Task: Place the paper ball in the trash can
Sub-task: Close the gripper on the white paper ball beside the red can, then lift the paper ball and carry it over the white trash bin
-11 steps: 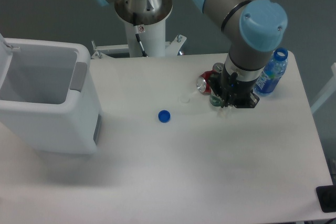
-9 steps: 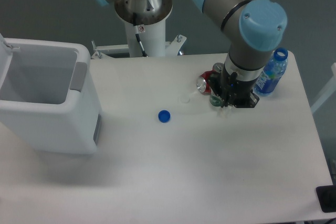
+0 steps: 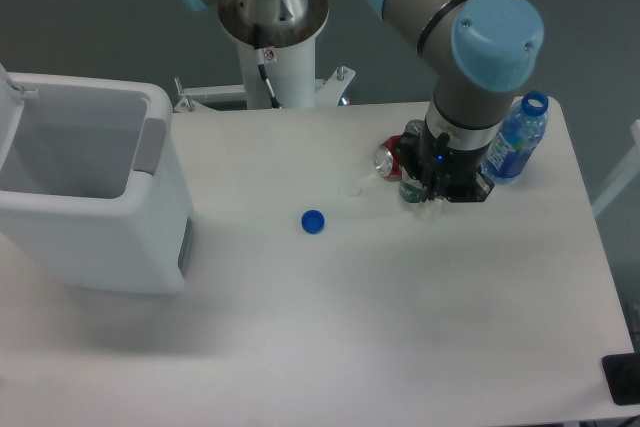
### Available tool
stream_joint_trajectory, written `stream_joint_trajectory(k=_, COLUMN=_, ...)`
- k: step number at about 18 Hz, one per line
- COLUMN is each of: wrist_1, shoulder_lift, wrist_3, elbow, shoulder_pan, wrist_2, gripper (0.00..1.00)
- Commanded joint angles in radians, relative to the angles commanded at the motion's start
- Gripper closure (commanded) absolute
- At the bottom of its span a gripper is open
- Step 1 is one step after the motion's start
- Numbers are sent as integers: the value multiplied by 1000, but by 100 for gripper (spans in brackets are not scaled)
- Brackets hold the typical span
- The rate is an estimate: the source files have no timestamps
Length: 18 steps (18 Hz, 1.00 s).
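**Jaws at the paper ball, grip not readable**

Jaws of the gripper (image 3: pixel 432 209) point down at the table (image 3: pixel 400 327); whether they are spread or pinching I cannot tell. The paper ball (image 3: pixel 431 214) shows as a small white lump at the jaws, near the red can (image 3: pixel 389 158) and the blue bottle (image 3: pixel 512 142). A weak pinch could drop it, or the wrist could knock the can. The trash can (image 3: pixel 90 192) stands well apart on the left; its grey interior looks empty.
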Motion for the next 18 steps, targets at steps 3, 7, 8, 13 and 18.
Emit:
stream_joint_trajectory(k=3, wrist_1=-3, shoulder_lift=46, wrist_3=-3, elbow=-11, shoulder_pan=-21, wrist_2=-57, gripper=100)
stream_joint_trajectory(k=7, wrist_1=-8, shoulder_lift=149, wrist_3=-50, elbow=-86, shoulder_pan=-54, wrist_2=-162, gripper=100)
stream_joint_trajectory(k=8, wrist_1=-8, shoulder_lift=173, wrist_3=-69, elbow=-98, shoulder_pan=-67, wrist_2=-173, gripper=100)
stream_joint_trajectory(k=13, wrist_1=-5, shoulder_lift=236, wrist_3=-159, elbow=-126, shoulder_pan=-143, wrist_2=-320, gripper=100)
stream_joint_trajectory(k=18, wrist_1=3, shoulder_lift=272, wrist_3=-268, elbow=-126, shoulder_pan=-245, wrist_2=-360, gripper=100)
